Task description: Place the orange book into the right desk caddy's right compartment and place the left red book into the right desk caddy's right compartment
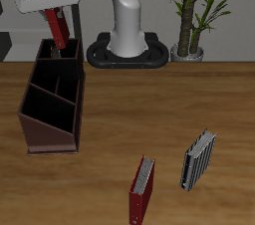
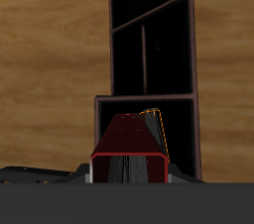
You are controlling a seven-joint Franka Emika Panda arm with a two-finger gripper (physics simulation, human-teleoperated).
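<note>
Even soft light, faint shadows, coarse low-resolution renders.

We see a bench (image 1: 149,100) of warm, streaky wood grain with a matt finish. The desk caddy (image 1: 52,110) looks smooth, dull maroon, perhaps plastic. The left red book (image 1: 58,28) has a flat, unglossy cover; the robot arm (image 1: 127,15) is glossy white.

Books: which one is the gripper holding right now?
The dark-red book, held in the gripper above the desk caddy. The brighter red book and striped book stand on the table.
</note>
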